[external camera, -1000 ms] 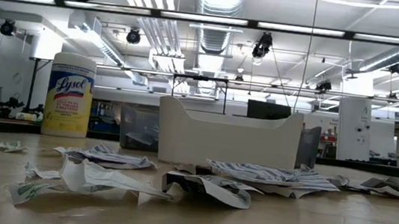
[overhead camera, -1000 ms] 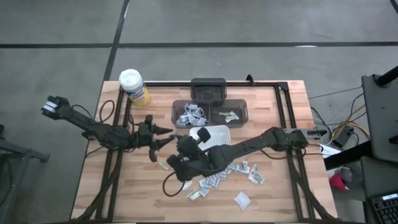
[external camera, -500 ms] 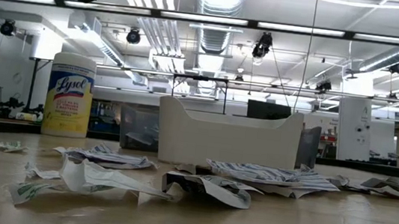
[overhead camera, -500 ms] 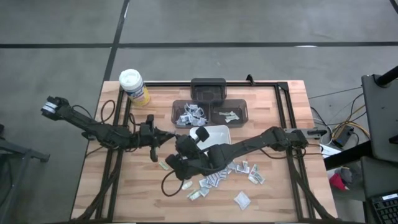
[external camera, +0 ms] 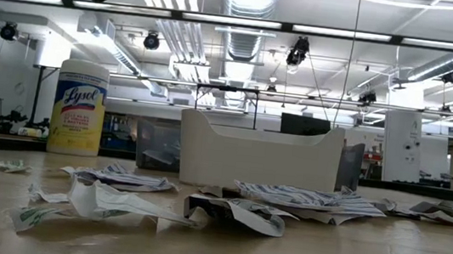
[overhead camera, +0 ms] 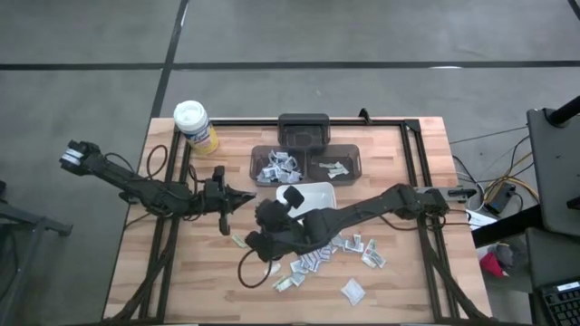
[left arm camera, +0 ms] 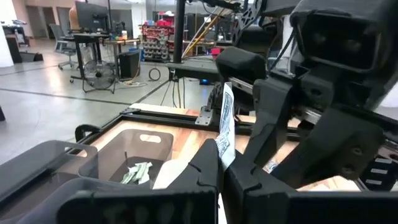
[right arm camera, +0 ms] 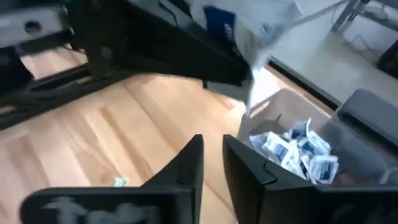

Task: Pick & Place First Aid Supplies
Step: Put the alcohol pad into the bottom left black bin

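Note:
My left gripper [overhead camera: 248, 195] hovers above the table's middle, shut on one white first aid packet with blue print [left arm camera: 226, 121], which also shows in the right wrist view [right arm camera: 249, 25]. My right gripper [overhead camera: 262, 213] stands right beside it, pointing at it. Its fingers [right arm camera: 211, 163] are a little apart, with nothing between them, and stop short of the packet. Several loose packets [overhead camera: 337, 249] lie flat on the wood near the front. More white packets fill a grey bin [overhead camera: 276, 166], and greenish ones lie in the bin next to it [overhead camera: 335, 167]. My left gripper pinches the packet's lower edge [left arm camera: 222, 154] between its two fingertips. The fingers come level from the table's left. The packet stands upright above them, edge-on in the left wrist view, lifted clear of the table.
A white tray [overhead camera: 319, 192] sits under the right arm, in front of the two grey bins. The yellow canister with a white lid [overhead camera: 195, 125] stands at the far left corner. A black box [overhead camera: 304, 129] sits behind the bins. Bare wood lies at the near left.
My left gripper's fingers, spread apart a second ago, have shut, and it now holds the packet. Both arms have stayed where they were.

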Robot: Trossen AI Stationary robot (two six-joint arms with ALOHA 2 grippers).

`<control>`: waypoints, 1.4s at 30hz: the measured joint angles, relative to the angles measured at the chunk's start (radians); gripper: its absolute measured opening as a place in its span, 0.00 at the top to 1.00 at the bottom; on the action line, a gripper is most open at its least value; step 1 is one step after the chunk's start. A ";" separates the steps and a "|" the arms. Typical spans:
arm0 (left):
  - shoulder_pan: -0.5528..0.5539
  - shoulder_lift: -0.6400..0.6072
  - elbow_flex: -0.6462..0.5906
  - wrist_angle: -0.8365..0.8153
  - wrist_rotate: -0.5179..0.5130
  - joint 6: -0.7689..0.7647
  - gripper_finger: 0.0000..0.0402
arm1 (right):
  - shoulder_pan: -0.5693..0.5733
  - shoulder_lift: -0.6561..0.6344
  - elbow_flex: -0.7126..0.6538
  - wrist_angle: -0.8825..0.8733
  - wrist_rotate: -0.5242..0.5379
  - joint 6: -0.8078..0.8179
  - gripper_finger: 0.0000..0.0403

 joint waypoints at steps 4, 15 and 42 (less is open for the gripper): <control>0.009 0.000 0.000 -0.043 0.000 0.008 1.00 | 0.000 -0.010 0.000 -0.120 -0.017 0.033 0.75; 0.081 0.000 0.005 -0.150 0.025 -0.010 1.00 | 0.047 -0.061 0.000 -0.613 -0.087 0.286 0.73; 0.457 0.442 0.469 -0.557 0.258 0.027 1.00 | 0.056 -0.510 -0.442 -0.574 -0.082 -0.007 0.83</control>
